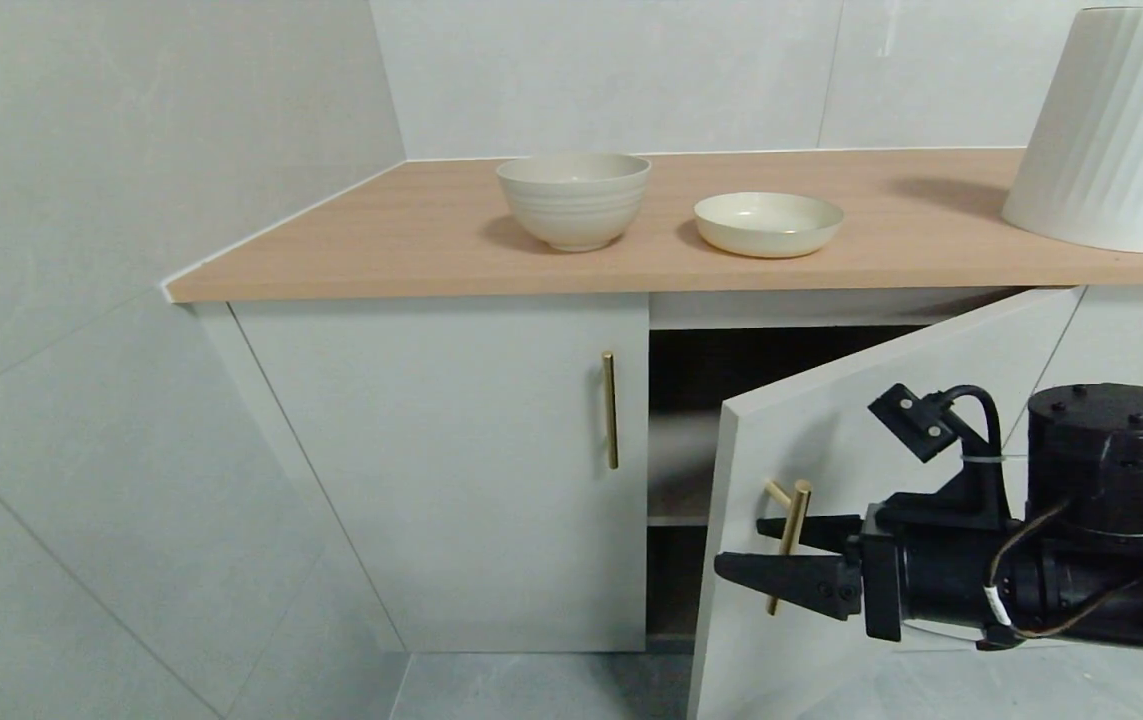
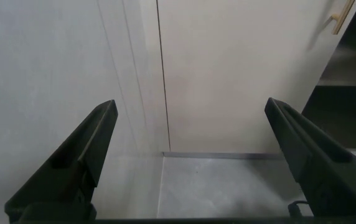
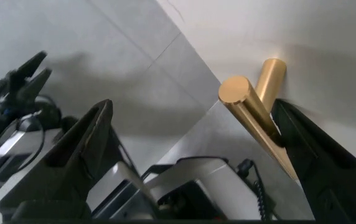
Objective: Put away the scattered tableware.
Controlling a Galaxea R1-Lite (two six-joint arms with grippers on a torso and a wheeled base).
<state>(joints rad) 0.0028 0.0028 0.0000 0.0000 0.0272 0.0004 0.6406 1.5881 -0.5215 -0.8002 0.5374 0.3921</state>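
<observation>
Right gripper (image 1: 743, 545), jaws spread, around cylindrical brass handle (image 1: 797, 505) of matte cabinet door (image 1: 831, 420)

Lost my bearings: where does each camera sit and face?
Head view: on the head, facing forward and down at the counter, bowl and plate; the right gripper shows low on the right.
Left wrist view: on the left arm, facing the closed door and floor past the left gripper, jaws open.
Right wrist view: on the right arm, facing the open door's handle between open jaws.
Shared: head and right wrist views both show that handle.
</observation>
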